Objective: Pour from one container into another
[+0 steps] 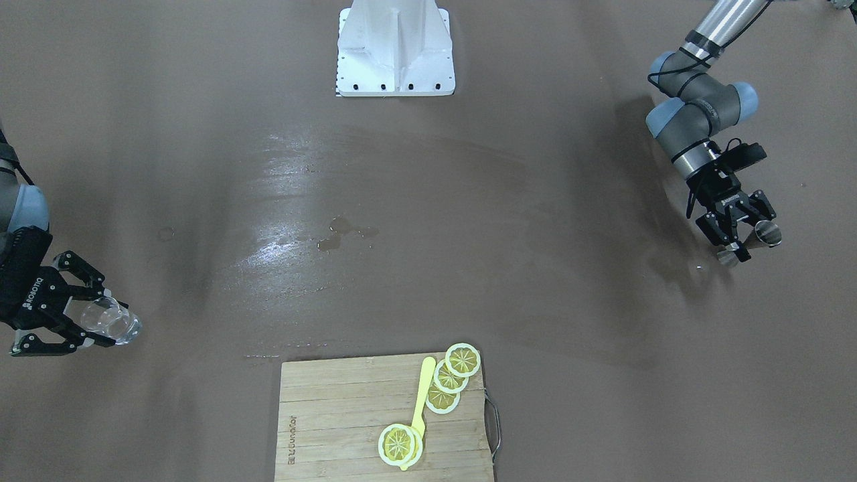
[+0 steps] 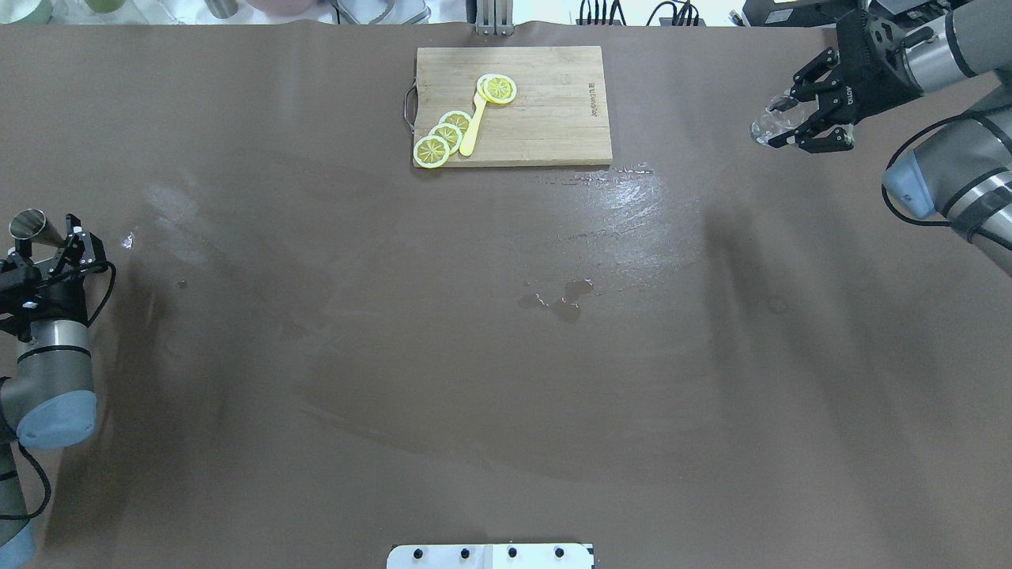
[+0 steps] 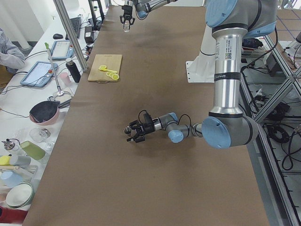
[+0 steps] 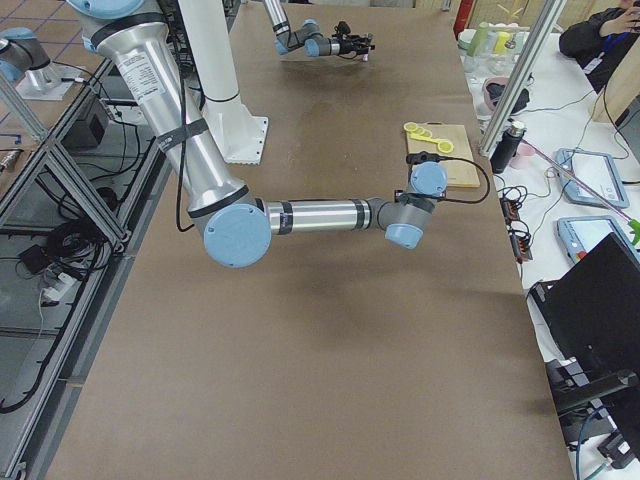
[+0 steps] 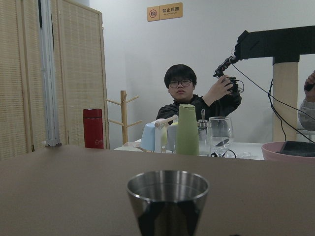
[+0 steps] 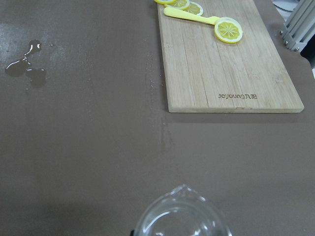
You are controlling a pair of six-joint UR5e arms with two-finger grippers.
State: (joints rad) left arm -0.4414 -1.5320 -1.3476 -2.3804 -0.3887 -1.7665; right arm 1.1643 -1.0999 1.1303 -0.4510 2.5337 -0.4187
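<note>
A small steel cup (image 2: 26,224) sits upright at the table's left end with my left gripper (image 2: 41,237) closing on it. In the left wrist view the steel cup (image 5: 167,199) fills the bottom middle, rim towards the camera. I cannot tell whether it rests on the table. At the far right, my right gripper (image 2: 791,122) is shut on a clear glass beaker (image 2: 768,124) held above the table. The right wrist view shows the spouted rim of the beaker (image 6: 184,216), which looks empty. In the front-facing view the beaker (image 1: 110,320) is at the left and the steel cup (image 1: 763,235) at the right.
A wooden cutting board (image 2: 545,118) with lemon slices (image 2: 443,134) and a yellow utensil (image 2: 473,126) lies at the far middle edge. A small puddle (image 2: 561,296) marks the table's middle. The robot's white base (image 1: 395,47) is on the near side. Cups and bottles (image 5: 184,130) stand beyond the far edge, at the left.
</note>
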